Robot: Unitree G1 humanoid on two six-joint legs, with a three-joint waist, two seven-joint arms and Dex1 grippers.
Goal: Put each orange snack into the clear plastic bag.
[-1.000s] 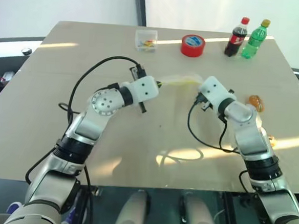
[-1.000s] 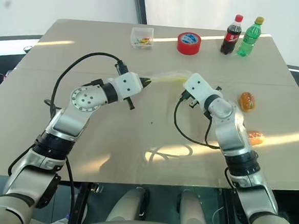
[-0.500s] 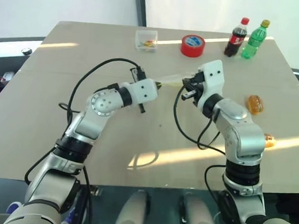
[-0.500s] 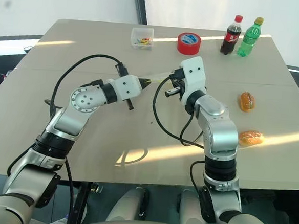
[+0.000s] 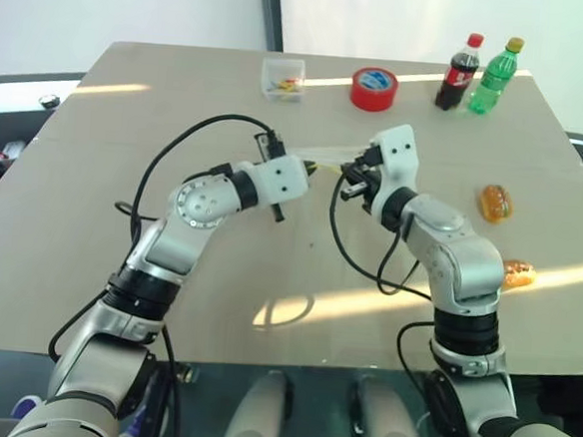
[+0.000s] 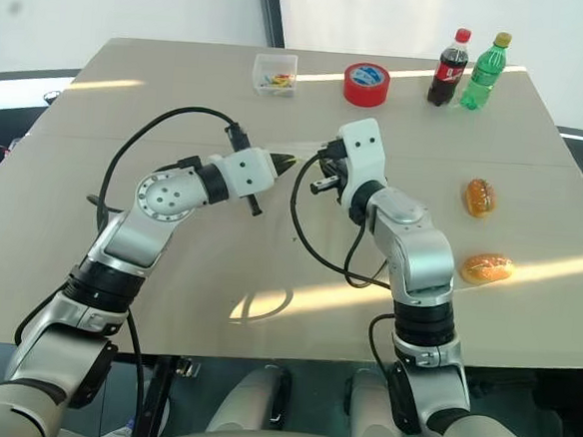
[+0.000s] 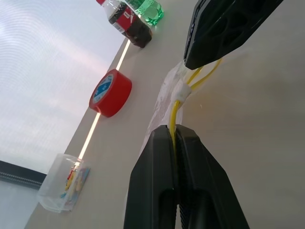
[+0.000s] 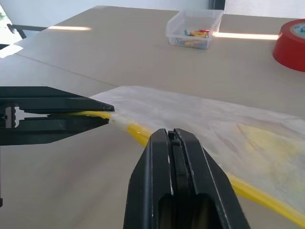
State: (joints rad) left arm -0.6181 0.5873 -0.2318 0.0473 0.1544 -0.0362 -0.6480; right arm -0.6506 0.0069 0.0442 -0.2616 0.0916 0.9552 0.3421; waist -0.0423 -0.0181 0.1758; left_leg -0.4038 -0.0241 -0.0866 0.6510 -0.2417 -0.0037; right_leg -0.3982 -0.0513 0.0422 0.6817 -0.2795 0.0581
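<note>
**Both arms hold the bag's strip above the table**

The left gripper has its fingers clamped on the yellow-green strip of the clear plastic bag, and the bag hangs lifted above the middle of the table. The right gripper meets it from the other side, fingers pressed together on the same strip, a little further along the edge; in the left wrist view its black fingers pinch the yellow strip where it loops. The two grippers stand close, nearly tip to tip.

The two orange snacks lie on the table well to the right of the arms, apart from the bag: one farther back, the other nearer the front edge.

At the far side stand a small clear box of colourful bits, a red tape roll, a cola bottle and a green bottle, the bottles side by side.
</note>
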